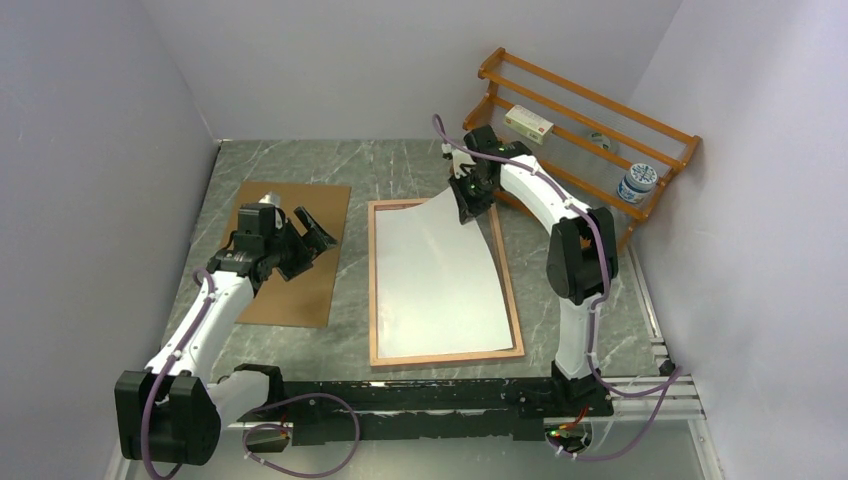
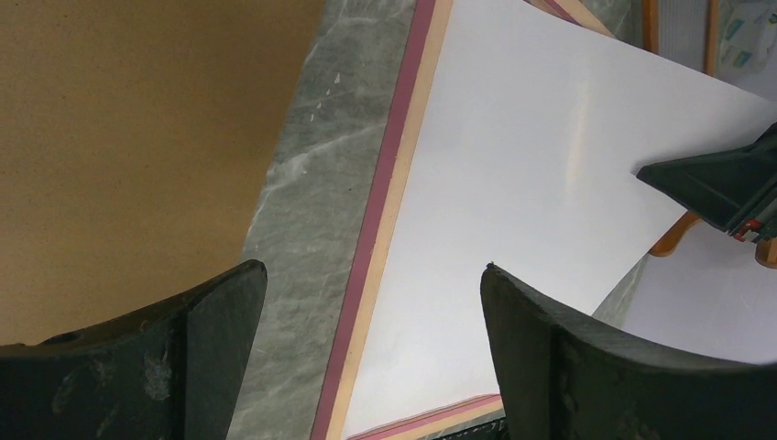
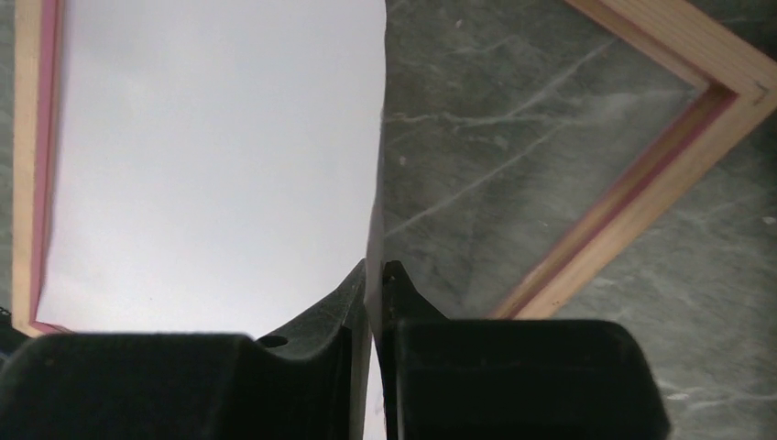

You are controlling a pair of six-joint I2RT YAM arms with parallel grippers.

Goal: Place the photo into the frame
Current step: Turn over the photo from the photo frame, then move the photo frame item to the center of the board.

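Two arms work over a grey marbled desk (image 1: 350,165). The largest item on it is the frame (image 1: 445,357), lying flat with its wood-coloured back up and a pink strip showing along the inner edge, so the opening faces upward to receive the print. Inside it lies the photo (image 1: 435,280), white back up. The near and left portions rest within the opening, while the far right corner is lifted off the desk and the sheet curves upward toward it. By the look of it the sheet is not yet seated, and that corner must come down inside the rail. A brown backing board (image 1: 300,290) lies flat to the left, apart from the frame, probably kept ready for closing. The right pincer (image 3: 376,280) is pressed together on the photo's far edge, pinching the thin sheet to steer it. The left pincer (image 2: 371,275) is spread, holds nothing, and hovers above the board's right part.
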